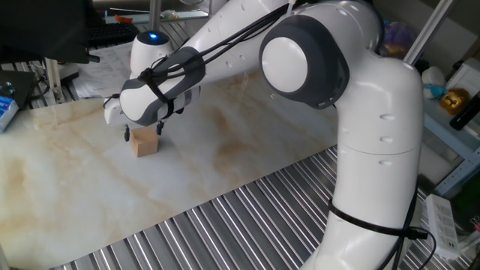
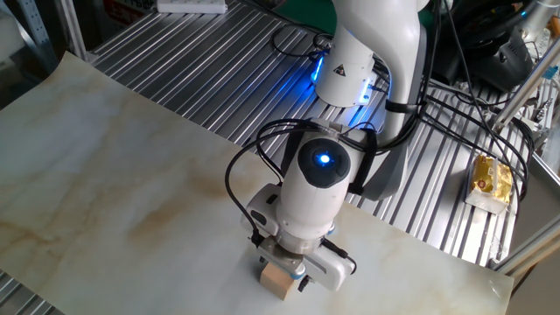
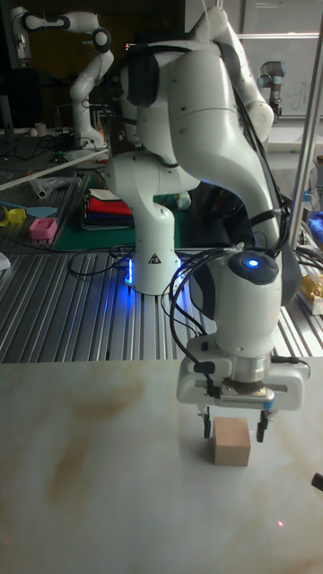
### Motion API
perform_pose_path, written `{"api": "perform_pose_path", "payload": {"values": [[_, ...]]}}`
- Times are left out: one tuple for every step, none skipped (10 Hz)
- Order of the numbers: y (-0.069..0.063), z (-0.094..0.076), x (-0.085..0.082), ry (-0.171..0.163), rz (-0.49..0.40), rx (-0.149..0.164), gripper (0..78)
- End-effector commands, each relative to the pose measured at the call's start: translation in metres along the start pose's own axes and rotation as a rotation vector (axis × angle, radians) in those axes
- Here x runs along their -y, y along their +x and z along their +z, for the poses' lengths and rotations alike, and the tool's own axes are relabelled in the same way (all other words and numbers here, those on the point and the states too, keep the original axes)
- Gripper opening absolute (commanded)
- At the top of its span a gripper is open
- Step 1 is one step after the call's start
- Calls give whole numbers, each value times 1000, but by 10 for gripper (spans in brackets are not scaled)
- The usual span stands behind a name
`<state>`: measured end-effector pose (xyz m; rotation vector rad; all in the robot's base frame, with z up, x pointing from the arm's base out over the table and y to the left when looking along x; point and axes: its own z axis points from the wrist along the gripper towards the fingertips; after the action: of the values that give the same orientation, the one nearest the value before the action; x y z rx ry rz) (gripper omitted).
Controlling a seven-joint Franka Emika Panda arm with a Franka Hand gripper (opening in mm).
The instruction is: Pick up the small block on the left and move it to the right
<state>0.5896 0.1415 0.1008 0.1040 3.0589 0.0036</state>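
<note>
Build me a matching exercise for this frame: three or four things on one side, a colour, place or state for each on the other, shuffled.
Things:
1. block
2. pincer
3. wrist light
4. table

States:
A. glowing blue
B. marbled, cream with brown streaks
C. open, fingers either side of the block
D. tan, resting on the table

Pairs: 1-D, 2-C, 3-A, 4-B

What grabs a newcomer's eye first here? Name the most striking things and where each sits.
The big white arm fills the scene, bent down over the marble-look table. Its gripper hangs just above the block, one finger on either side, jaws apart. A blue light glows on the wrist, right above the block.
</note>
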Motion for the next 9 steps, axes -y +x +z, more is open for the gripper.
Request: {"api": "perform_pose_path", "payload": {"values": [[-1, -2, 0, -1, 0, 4, 774], [-1, -6, 1, -7, -7, -26, 774], [0, -12, 2, -7, -6, -44, 774], [1, -15, 3, -11, -1, -48, 774], [2, -19, 4, -11, -6, -60, 774], [3, -23, 5, -7, -6, -65, 774], [3, -23, 5, -7, -6, -66, 774], [5, -33, 8, 4, -11, -69, 774], [5, -40, 11, 16, -17, -69, 774]]}}
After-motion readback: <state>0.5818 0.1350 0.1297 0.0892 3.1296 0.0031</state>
